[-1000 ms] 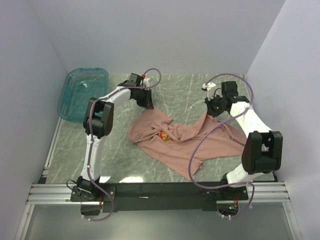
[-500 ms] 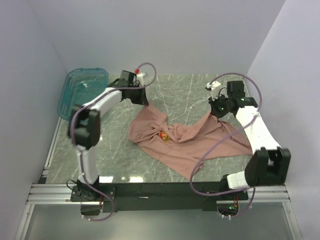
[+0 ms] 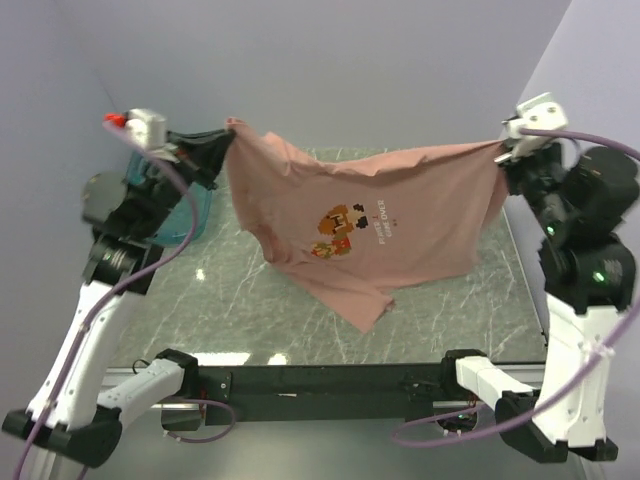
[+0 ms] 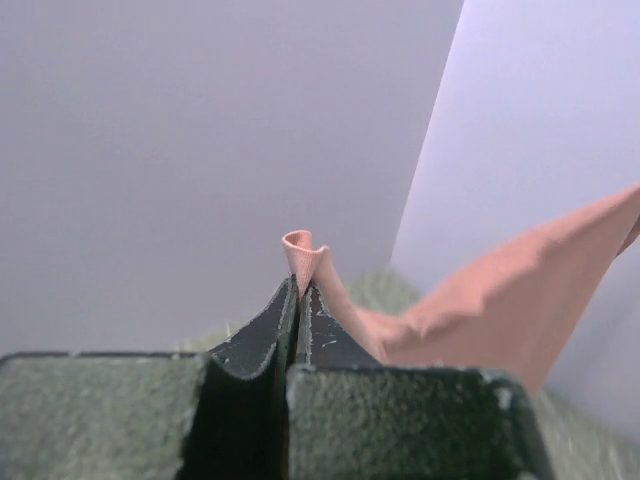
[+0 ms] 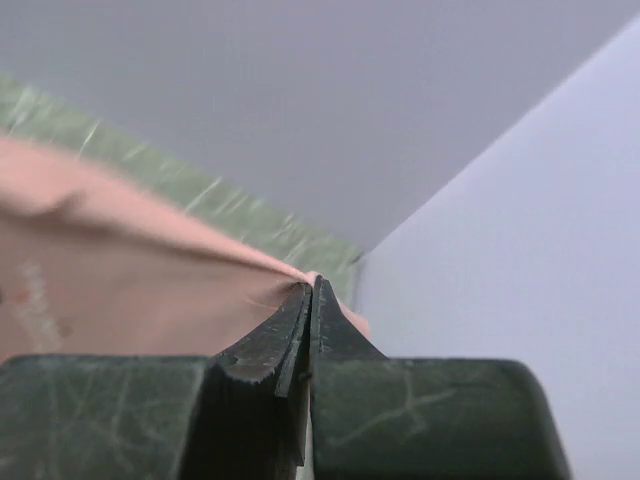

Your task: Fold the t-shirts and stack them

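Observation:
The dusty-pink t-shirt (image 3: 370, 225) hangs spread in the air above the table, its pixel-figure print and white text facing the top camera. My left gripper (image 3: 226, 138) is shut on its upper left corner, high at the left. My right gripper (image 3: 503, 150) is shut on its upper right corner, high at the right. In the left wrist view the left gripper (image 4: 298, 288) pinches a fold of the t-shirt (image 4: 480, 300). In the right wrist view the right gripper (image 5: 311, 288) pinches the t-shirt's (image 5: 130, 290) edge. The lower hem droops to a point near the table's front.
A translucent teal bin (image 3: 185, 215) stands at the table's left edge, mostly behind my left arm. The grey marble table (image 3: 230, 310) lies under the hanging cloth. Plain walls close in the left, back and right sides.
Both arms have risen and swung apart, lifting the t-shirt off the table and stretching it out between them. The left gripper closed on the shirt's corner during this time.

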`<action>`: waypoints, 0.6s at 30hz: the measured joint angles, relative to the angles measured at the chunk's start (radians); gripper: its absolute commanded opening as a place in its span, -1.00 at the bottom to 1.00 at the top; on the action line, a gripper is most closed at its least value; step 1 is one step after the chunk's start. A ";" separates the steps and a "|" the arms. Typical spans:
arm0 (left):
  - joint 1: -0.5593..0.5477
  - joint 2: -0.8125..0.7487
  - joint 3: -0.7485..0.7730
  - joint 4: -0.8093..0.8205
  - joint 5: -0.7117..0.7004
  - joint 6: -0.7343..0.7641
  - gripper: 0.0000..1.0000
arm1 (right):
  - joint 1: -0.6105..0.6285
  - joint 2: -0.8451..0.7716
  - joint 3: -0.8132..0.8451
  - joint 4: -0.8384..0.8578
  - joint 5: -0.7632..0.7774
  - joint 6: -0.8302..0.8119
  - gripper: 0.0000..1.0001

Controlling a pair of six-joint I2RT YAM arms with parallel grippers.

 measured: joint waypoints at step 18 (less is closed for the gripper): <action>-0.001 -0.188 0.377 0.125 0.035 -0.075 -0.99 | -0.039 -0.032 0.661 0.124 0.208 0.008 -1.00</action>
